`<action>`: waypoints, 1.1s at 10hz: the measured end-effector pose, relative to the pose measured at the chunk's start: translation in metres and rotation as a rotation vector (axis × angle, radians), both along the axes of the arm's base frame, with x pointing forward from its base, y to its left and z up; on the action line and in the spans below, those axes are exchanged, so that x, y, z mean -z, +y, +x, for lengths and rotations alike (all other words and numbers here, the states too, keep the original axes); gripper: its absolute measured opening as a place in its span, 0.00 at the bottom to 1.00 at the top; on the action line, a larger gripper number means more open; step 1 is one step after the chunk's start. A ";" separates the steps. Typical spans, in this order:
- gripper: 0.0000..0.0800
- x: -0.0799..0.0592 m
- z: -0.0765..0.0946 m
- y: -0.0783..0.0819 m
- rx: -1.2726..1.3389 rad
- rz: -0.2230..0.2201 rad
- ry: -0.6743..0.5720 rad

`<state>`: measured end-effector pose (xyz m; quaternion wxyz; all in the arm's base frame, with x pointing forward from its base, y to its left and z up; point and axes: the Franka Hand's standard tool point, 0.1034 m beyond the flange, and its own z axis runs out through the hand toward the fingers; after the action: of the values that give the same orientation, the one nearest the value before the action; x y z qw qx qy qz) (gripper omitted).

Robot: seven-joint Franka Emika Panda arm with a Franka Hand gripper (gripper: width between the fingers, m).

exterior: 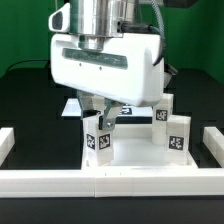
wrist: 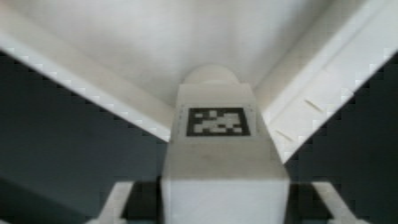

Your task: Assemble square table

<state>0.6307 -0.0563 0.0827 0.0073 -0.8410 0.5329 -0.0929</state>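
Note:
The square table's white panel (exterior: pixel 135 153) lies flat on the dark table. A white tag-marked leg post (exterior: pixel 97 142) stands upright at its corner on the exterior view's left. My gripper (exterior: pixel 102 113) hangs straight over this post with a finger on each side. In the wrist view the post (wrist: pixel 217 122) runs up the middle toward the panel's corner (wrist: pixel 214 35). My gripper (wrist: pixel 222 198) is closed on the post and holds it. Two more leg posts (exterior: pixel 178 135) stand on the exterior view's right.
Long white border rails run along the front (exterior: pixel 110 183), the exterior view's left (exterior: pixel 8 141) and right (exterior: pixel 215 141). A flat white sheet, probably the marker board (exterior: pixel 72 103), lies behind the panel. The arm's body hides the middle of the scene.

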 end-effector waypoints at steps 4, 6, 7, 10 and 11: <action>0.37 0.000 -0.001 -0.001 0.291 0.055 -0.015; 0.59 0.001 -0.002 -0.001 0.237 0.046 -0.004; 0.76 0.003 -0.006 0.001 0.196 0.047 0.026; 0.81 0.004 -0.008 0.003 -0.028 0.001 0.059; 0.81 0.004 -0.008 0.003 -0.150 -0.017 0.072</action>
<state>0.6226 -0.0531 0.0783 -0.0123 -0.8815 0.4673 -0.0663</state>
